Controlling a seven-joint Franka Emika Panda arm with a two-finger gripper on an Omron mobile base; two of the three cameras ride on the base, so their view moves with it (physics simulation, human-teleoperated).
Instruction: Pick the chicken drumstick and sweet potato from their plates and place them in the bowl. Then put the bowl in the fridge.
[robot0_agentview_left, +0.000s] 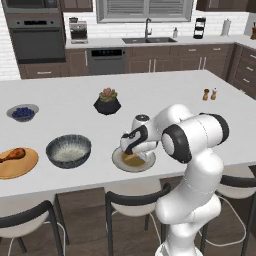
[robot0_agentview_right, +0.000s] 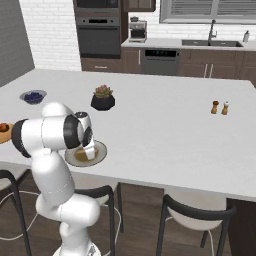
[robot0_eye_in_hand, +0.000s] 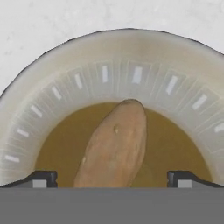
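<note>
- From my seat I see the sweet potato in the hand view as a tan-orange oblong lump, rounded at its far end, with a small pale speck on its skin.
- It lies on the brownish centre of the grey plate, pointing toward about 12 o'clock in that view, its near end running under the bottom edge.
- The plate's pale rim carries a ring of short light dashes around the brown middle.
- The hand hangs right over the sweet potato with its jaws spread wide apart; the two dark fingertips stand one at either side of the lump, and nothing is clamped between them.
- The left base view shows the hand low over the grey plate near the front edge of the white surface; here the sweet potato is mostly hidden by the hand.
- That same view gives me the bowl, dark speckled outside and pale inside, at 9 o'clock from the grey plate and well apart from it.
- Further toward 9 o'clock sits the orange plate with the reddish-brown chicken drumstick lying on it, bulbous end to the right.
- The right base view shows the grey plate partly behind the arm, and a sliver of the orange plate at its left edge.
- Both base views show a small bowl of blue berries and a potted plant farther back.
</note>
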